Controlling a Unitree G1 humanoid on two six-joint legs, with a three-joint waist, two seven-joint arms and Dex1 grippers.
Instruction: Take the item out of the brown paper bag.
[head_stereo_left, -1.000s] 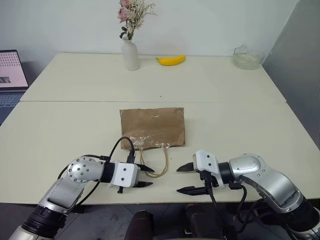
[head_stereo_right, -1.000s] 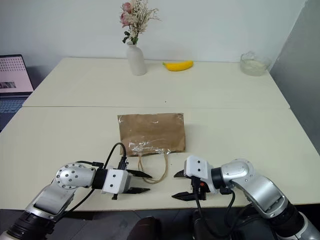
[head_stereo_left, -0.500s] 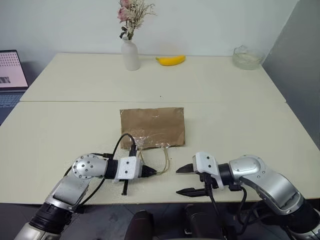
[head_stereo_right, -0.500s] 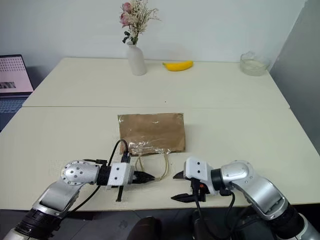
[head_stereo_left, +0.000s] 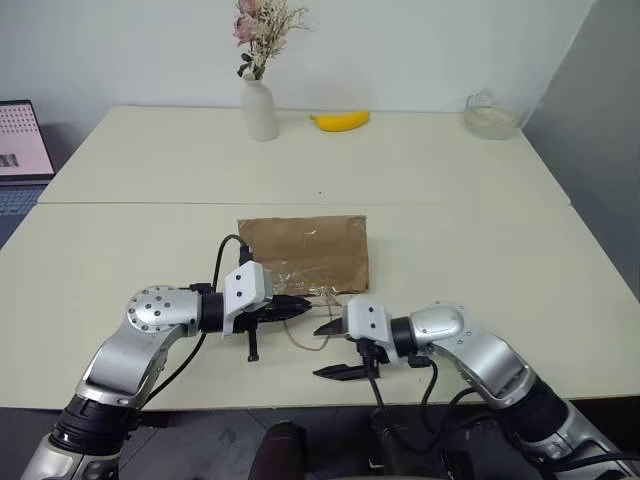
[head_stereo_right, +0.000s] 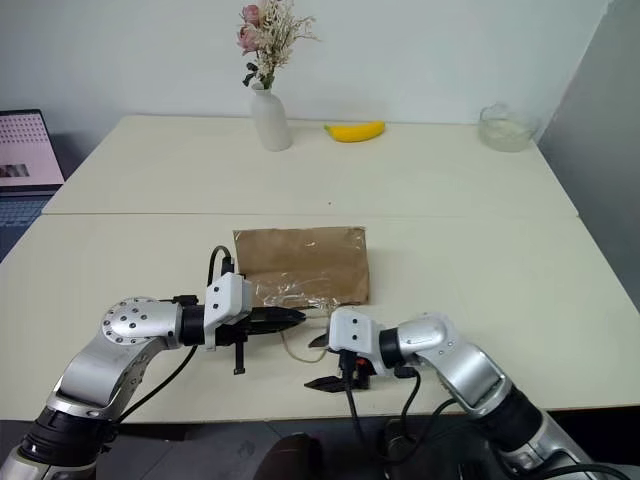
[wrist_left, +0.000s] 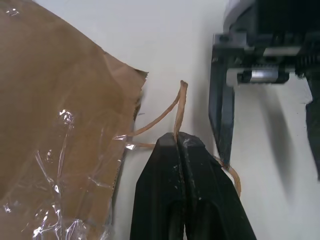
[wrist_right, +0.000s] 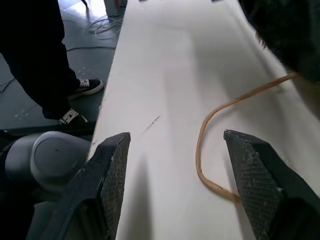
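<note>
Your left pincer (wrist_left: 181, 142) is clamped on the brown paper bag's (head_stereo_left: 305, 250) cord handle (wrist_left: 178, 107); right pincer (head_stereo_left: 331, 350) gapes beside it over cream tabletop (head_stereo_left: 480, 240).

Crumpled matt brown paper bag (head_stereo_left: 305, 252) carries glossy clear tape (wrist_left: 60, 165).

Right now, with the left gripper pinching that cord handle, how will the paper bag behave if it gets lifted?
The brown paper bag lies flat and creased, so it will probably sag. The cord handle in the left gripper looks thin and limp, likely going taut before anything rises. It seems light, so it may drag along.
</note>
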